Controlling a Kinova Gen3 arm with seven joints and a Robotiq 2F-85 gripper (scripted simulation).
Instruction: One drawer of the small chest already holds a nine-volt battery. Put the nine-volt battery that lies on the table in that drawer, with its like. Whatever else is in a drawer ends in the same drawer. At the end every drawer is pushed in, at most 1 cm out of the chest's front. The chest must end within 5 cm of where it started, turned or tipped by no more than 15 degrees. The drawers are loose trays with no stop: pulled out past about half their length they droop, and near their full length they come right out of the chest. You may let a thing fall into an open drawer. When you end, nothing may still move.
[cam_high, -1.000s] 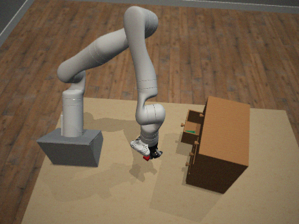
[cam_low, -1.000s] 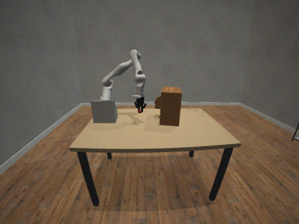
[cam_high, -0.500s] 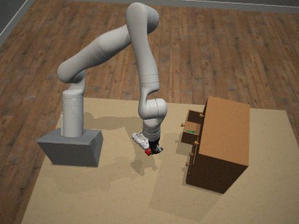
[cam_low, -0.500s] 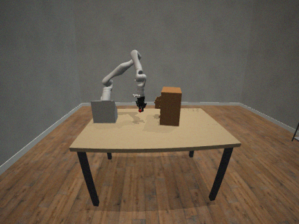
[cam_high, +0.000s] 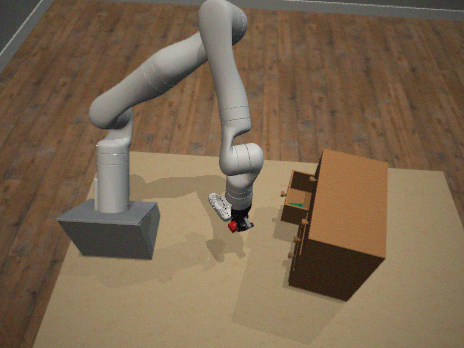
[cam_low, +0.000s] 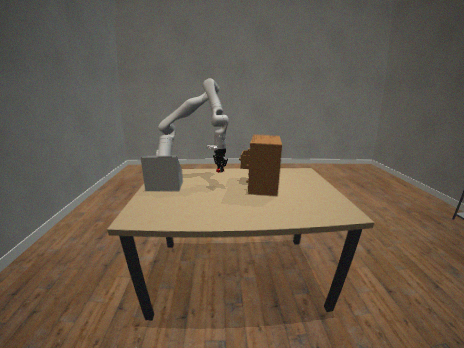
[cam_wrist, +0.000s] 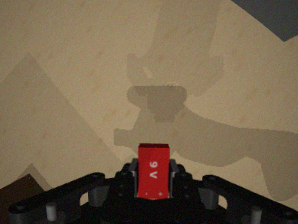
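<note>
Our gripper (cam_high: 242, 226) (cam_low: 220, 167) (cam_wrist: 153, 168) is closed on the red nine-volt battery (cam_high: 232, 226) (cam_low: 219, 170) (cam_wrist: 154, 171), one finger against each side of it. In the wrist view we read "9 V" on the battery's face, and its far end juts out beyond the fingers. We have it up in the air over the middle part of the counter (cam_high: 165, 305) (cam_low: 240, 215) (cam_wrist: 75, 45), between its left and right edges as the top view shows them, and our shadow falls on the wood below.

Above the gripper, our pale arm (cam_high: 232, 90) (cam_low: 216, 102) bends up and over, then down to the grey base block (cam_high: 107, 237) (cam_low: 162, 174), which stands by the counter's left edge. To the other side of the gripper, apart from it and nearer the counter's right edge, stands the brown chest (cam_high: 350, 200) (cam_low: 265, 165), upright. One drawer (cam_high: 295, 216) (cam_low: 243, 159) sticks out of its front on our side, at the end toward the counter's far edge, and we see something green (cam_high: 295, 204) inside it. We cannot tell what that green thing is. Other knobs (cam_high: 297, 239) line the chest's front toward the near edge.
</note>
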